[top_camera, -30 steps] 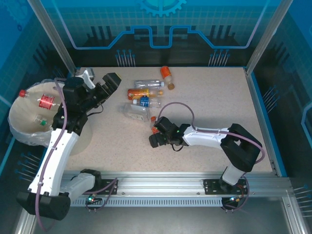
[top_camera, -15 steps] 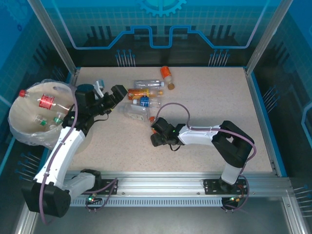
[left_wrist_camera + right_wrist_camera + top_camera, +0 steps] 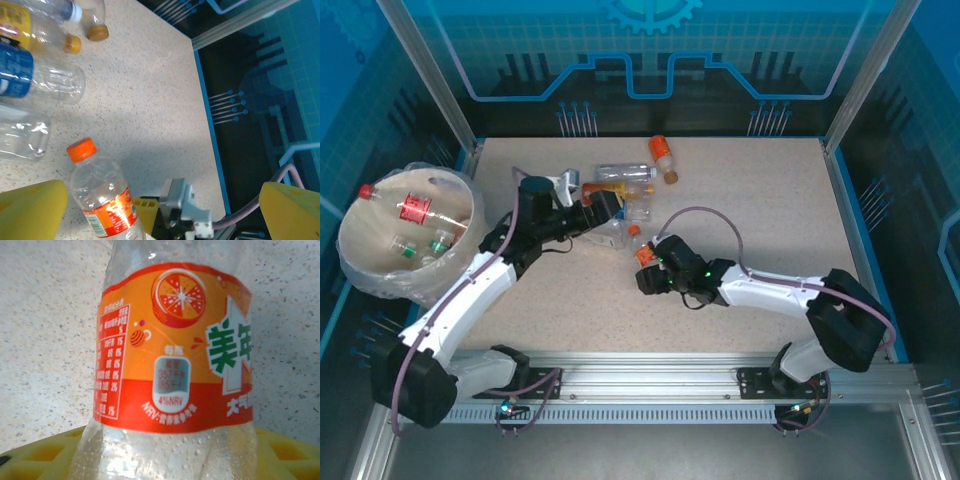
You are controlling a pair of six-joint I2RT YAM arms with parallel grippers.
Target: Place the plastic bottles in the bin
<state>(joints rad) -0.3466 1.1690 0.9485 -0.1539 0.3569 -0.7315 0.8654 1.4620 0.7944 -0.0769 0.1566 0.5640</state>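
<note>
My right gripper (image 3: 649, 272) (image 3: 167, 460) is shut on a clear plastic bottle (image 3: 175, 355) with an orange-and-red label and an orange cap (image 3: 641, 254). My left gripper (image 3: 603, 207) (image 3: 160, 215) is open wide over the bottle cluster, its yellow fingers (image 3: 30, 210) still well short of that same held bottle (image 3: 102, 197). More plastic bottles lie behind: a blue-labelled one (image 3: 35, 82), a clear one (image 3: 625, 172) and an orange one (image 3: 662, 150). The cream bin (image 3: 360, 272) stands at far left, holding a red-labelled bottle (image 3: 417, 208).
An orange-labelled bottle (image 3: 610, 188) and a clear one (image 3: 605, 236) lie close under my left gripper. The table's blue right edge (image 3: 860, 230) and metal frame posts bound the surface. Open tabletop (image 3: 770, 200) stretches to the right of the bottles.
My left arm swung from the bin rightward over the bottle cluster, staying open. My right gripper closed on the orange-capped bottle and rose slightly with it.
</note>
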